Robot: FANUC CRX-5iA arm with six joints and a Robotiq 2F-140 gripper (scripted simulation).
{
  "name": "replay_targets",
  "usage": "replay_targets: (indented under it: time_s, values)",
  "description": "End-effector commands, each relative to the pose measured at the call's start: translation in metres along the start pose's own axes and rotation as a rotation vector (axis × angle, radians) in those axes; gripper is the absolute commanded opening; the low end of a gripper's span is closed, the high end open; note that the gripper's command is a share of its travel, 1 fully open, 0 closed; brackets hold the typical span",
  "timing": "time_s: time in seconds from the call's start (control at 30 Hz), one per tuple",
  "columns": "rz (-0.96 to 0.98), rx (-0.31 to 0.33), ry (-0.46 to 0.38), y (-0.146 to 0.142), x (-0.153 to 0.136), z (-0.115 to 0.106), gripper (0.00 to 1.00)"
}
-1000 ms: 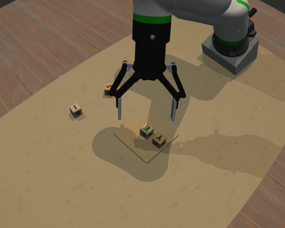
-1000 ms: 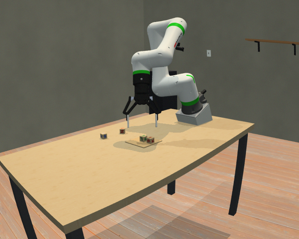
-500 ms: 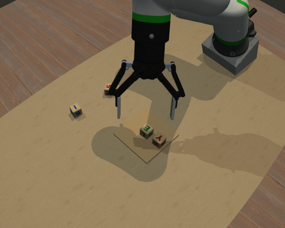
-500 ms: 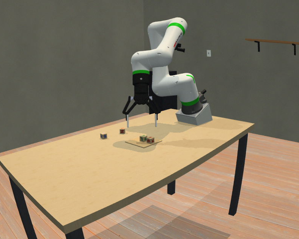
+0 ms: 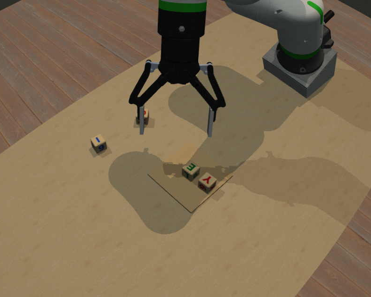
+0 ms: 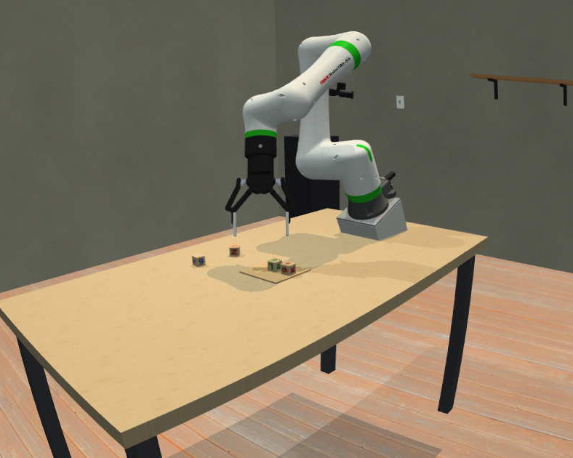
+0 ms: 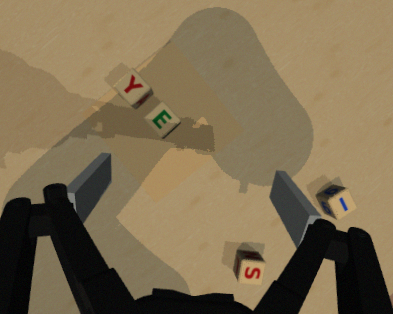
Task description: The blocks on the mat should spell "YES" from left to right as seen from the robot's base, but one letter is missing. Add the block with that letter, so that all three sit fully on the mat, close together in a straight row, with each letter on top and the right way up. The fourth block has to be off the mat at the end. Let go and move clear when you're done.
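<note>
A: Grey walls, a plank floor, and a light wooden table [image 6: 129, 344] carrying the white arm [image 6: 297, 98]. On it lies a thin tan mat [image 5: 179, 194] with the Y block [image 5: 207, 181] and E block [image 5: 190, 169] just beside each other.

B: And the gripper [image 5: 176, 131]?

A: It hangs above the table, fingers spread wide with nothing between them. The S block [image 7: 250, 269] sits off the mat, near the I block [image 7: 337, 202], which is also off it.

B: How would the S block handle?

A: Likely light, rigid and smooth-faced; a pinch on two opposite side faces, keeping the S upward, should suit it.

B: Anything unclear?

A: In the top view one finger covers most of the S block. The blocks' far faces are unseen, and shadow blurs the mat's edges.
</note>
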State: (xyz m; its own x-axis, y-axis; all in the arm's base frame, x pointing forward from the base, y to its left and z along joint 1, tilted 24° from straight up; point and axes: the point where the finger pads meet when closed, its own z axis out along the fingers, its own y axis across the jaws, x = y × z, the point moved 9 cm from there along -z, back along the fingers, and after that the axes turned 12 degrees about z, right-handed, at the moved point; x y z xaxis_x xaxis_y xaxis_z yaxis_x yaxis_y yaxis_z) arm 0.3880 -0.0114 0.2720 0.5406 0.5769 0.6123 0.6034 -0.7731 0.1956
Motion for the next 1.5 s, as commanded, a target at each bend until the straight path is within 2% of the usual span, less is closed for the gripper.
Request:
replay_targets:
  time_s: [0.0,0.07,0.17,0.3,0.4,0.43,0.53,0.63,0.7,0.93,1.47]
  values:
    - [-0.002,0.017,0.006,0.014,-0.010,-0.008,1.00]
    - [-0.002,0.018,0.005,0.024,-0.018,-0.013,1.00]
    - [-0.002,0.018,0.005,0.024,-0.018,-0.013,1.00]
    - [-0.003,0.020,0.005,0.045,-0.034,-0.025,1.00]
    - [-0.003,0.020,0.005,0.045,-0.034,-0.025,1.00]
    - [-0.004,0.021,0.005,0.055,-0.042,-0.031,1.00]
    - [-0.004,0.021,0.005,0.055,-0.042,-0.031,1.00]
    - [-0.004,0.023,0.005,0.074,-0.058,-0.043,1.00]
    - [-0.004,0.023,0.005,0.074,-0.058,-0.043,1.00]
    - [-0.006,0.026,0.006,0.105,-0.082,-0.061,1.00]
    - [-0.006,0.026,0.007,0.108,-0.084,-0.063,1.00]
